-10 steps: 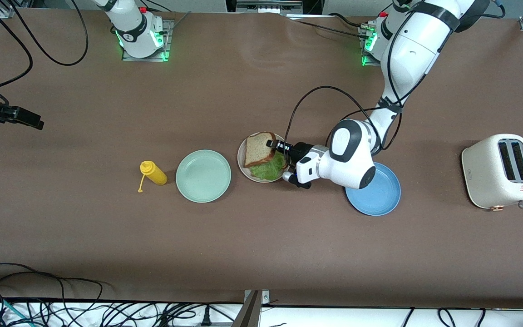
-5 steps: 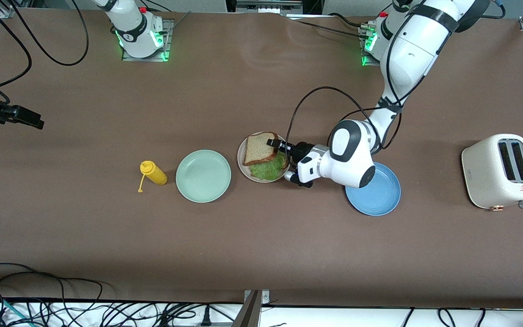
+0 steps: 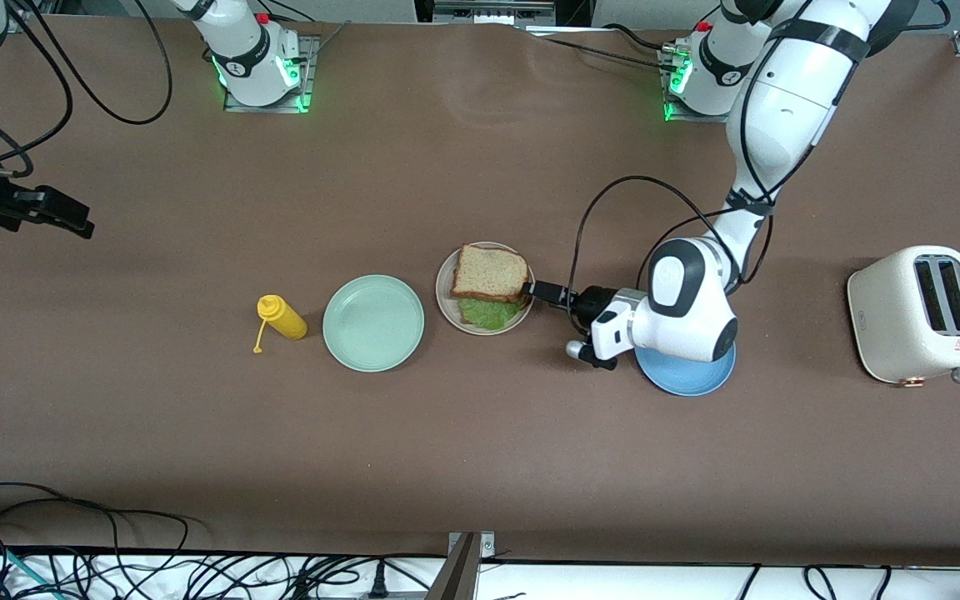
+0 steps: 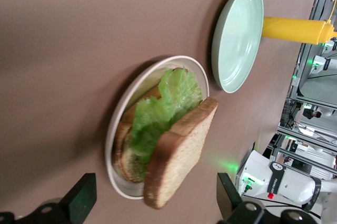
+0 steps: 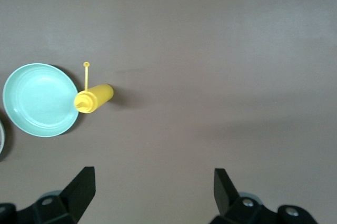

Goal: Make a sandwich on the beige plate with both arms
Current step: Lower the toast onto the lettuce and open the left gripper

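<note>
Left gripper [image 3: 548,293] gapes empty beside the beige plate [image 3: 447,307], sandwich [image 3: 490,275] apparently released there; right gripper [image 3: 53,214] waits, open.

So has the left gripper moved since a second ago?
Yes. The left gripper has opened and backed off the sandwich toward the blue plate, leaving the top slice flat.

A brown bench [image 3: 480,467] carries a row of things. The beige plate [image 3: 445,304] sits just ahead of the left arm's spread jaws, the mint plate [image 3: 373,322] beside it, then a yellow bottle [image 3: 282,317] standing upright. A blue plate [image 3: 684,377] lies under the left wrist. A white toaster [image 3: 917,312] stands toward the left arm's end.
</note>
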Robot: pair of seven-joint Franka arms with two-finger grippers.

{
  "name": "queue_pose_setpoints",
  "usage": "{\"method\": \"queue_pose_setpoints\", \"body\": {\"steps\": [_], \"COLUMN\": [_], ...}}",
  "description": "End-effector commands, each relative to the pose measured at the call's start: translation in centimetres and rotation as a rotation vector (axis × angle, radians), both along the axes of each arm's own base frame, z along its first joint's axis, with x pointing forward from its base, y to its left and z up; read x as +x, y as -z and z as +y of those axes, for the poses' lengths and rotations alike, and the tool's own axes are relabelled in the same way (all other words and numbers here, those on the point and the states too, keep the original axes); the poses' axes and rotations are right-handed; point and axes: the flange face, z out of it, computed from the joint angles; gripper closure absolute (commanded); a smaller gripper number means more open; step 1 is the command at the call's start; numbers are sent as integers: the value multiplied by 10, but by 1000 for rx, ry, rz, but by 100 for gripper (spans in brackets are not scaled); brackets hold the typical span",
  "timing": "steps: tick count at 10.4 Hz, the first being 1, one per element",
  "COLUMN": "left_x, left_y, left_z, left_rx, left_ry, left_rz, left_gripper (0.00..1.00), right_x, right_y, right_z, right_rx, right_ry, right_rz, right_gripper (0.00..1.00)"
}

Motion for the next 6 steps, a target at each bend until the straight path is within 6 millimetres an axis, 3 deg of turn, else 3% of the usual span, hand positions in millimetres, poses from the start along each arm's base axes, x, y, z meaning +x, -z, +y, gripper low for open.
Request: {"method": "queue_pose_setpoints", "body": {"steps": [1, 3, 6], "left_x": [9, 18, 35], "left_y": [-13, -32, -82], "left_z": [8, 20, 23], "left_rx": [70, 217, 391], "left_ry": [36, 48, 44], "left_rz": [-86, -105, -187], "left_gripper": [0, 0, 0], "right_x": [-7, -7, -6], "right_y": [-9, -10, -10], "right_z": [-11, -13, -16], "right_rx": [-11, -33, -56], "right_ry": [16, 17, 23], "right_rz": [2, 7, 6], "right_gripper": [0, 0, 0]}}
